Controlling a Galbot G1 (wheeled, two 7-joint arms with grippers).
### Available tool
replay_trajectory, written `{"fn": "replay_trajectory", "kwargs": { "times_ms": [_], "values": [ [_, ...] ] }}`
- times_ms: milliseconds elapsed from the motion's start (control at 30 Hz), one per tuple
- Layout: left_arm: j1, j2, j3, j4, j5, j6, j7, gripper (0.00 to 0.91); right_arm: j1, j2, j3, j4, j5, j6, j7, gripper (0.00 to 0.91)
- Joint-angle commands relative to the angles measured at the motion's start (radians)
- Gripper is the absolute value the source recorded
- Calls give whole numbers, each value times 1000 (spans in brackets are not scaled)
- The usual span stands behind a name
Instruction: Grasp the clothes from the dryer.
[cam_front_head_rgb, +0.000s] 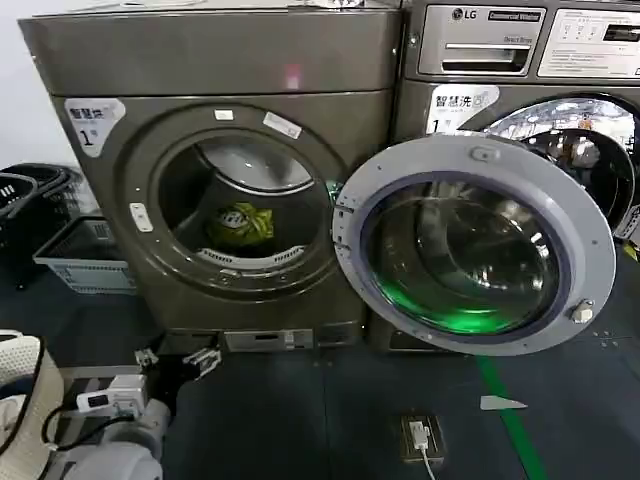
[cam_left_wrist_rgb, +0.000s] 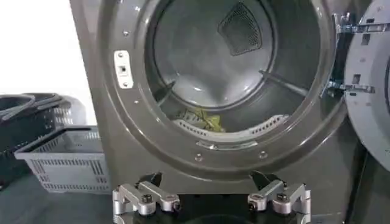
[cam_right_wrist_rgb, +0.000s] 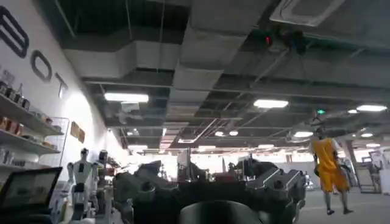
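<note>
1 tool is placed to work: the left tool (cam_front_head_rgb: 178, 361) hangs low in front of the dryer (cam_front_head_rgb: 210, 170), below the porthole rim and well apart from the load. In the left wrist view its 2 fingers (cam_left_wrist_rgb: 145, 198) stand wide apart with nothing between them, so it is open and empty. The right tool (cam_right_wrist_rgb: 207, 195) points away into the room behind, and its fingers also look spread and empty; it seems idle.

Further out, the door (cam_front_head_rgb: 470, 245) is swung fully aside to the right, so the opening is free. The clothes (cam_front_head_rgb: 240, 225) lie at the bottom of the drum, a small bundle just behind the perforated lip (cam_left_wrist_rgb: 234, 129) at the front edge.

To do the reach well, I judge that the left tool should rise first, clear that lip, then go in and down onto the bundle with the fingers kept wide. Closing should wait until fabric sits between both fingers, since a shallow pinch on loose cloth may slip. Rim contact is the main risk.
</note>
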Motion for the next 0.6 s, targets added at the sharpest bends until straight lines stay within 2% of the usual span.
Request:
{"fn": "replay_trajectory", "kwargs": {
  "times_ms": [33, 600],
  "values": [
    [1, 1, 0, -2, 10, 49, 11, 907, 0, -2, 2, -1, 1, 1, 1, 907],
    [-10, 4, 16, 1, 20, 49, 7, 907, 1, 0, 8, 0, 4, 0, 5, 907]
  ]
}}
